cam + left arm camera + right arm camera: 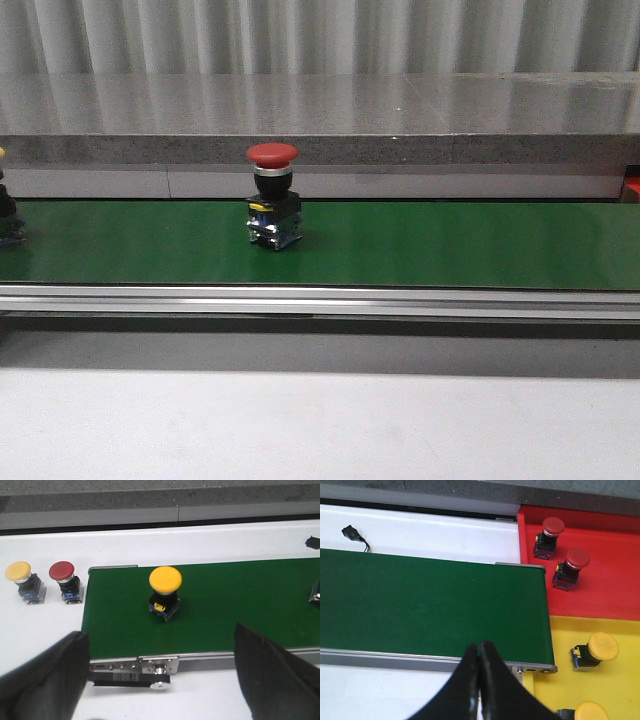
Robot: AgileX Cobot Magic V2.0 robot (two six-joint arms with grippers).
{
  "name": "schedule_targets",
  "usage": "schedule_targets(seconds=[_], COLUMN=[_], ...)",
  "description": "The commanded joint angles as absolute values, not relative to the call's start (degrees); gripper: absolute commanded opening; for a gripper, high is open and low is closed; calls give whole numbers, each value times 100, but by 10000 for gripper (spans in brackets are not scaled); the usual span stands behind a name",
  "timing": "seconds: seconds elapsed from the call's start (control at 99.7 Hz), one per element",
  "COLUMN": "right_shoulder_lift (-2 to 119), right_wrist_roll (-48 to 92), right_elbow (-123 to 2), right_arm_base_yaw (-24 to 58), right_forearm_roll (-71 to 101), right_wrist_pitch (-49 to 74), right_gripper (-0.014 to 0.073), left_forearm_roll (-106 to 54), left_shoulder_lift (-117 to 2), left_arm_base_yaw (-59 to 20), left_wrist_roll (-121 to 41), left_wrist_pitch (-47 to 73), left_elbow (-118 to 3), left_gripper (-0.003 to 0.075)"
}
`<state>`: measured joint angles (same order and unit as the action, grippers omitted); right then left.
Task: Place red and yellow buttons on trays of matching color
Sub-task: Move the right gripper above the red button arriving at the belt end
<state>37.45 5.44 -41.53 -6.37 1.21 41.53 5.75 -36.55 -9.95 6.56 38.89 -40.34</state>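
Note:
A red button point(272, 195) stands upright on the green belt point(450, 245), left of centre. A yellow button point(165, 592) stands near the belt's left end, and its edge shows at the far left of the front view point(6, 215). My left gripper point(160, 632) hovers open on the near side of that button, nothing between its fingers point(47, 677). My right gripper point(480, 647) is shut and empty over the belt's near rail, close to the right end. Beyond that end lie the red tray point(615, 592) and the yellow tray point(560, 640).
Two red buttons point(551, 536) point(570, 567) sit in the red tray, two yellow ones point(596, 651) point(587, 712) in the yellow tray. A spare yellow button point(22, 580) and a spare red button point(65, 580) stand on the white table left of the belt. A small black connector point(354, 532) lies behind it.

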Motion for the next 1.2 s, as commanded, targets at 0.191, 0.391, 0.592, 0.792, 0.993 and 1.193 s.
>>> schedule_targets(seconds=[0.191, 0.391, 0.592, 0.792, 0.993, 1.193], right_shoulder_lift=[3721, 3721, 3721, 3784, 4373, 5522], right_wrist_roll=[585, 585, 585, 943, 1516, 1667], right_elbow=[-4308, -4308, -4308, -4308, -4545, -4936], right_arm_base_yaw=[-630, -630, -630, -611, -332, 453], right_forearm_roll=[54, 90, 361, 755, 1628, 1782], right_wrist_pitch=[3736, 3779, 4072, 4099, 4070, 3589], right_gripper=[-66, -66, 169, 645, 626, 626], left_forearm_roll=[553, 640, 656, 656, 656, 656], left_shoulder_lift=[-2247, -2108, -2108, -2108, -2108, -2108], left_arm_base_yaw=[-1048, -1048, -1062, -1062, -1062, -1062], left_wrist_roll=[651, 651, 651, 651, 651, 651], left_wrist_pitch=[3452, 3373, 3383, 3383, 3383, 3383], left_elbow=[-3417, -3390, -3390, -3390, -3390, -3390], left_gripper=[105, -19, -19, -19, -19, -19])
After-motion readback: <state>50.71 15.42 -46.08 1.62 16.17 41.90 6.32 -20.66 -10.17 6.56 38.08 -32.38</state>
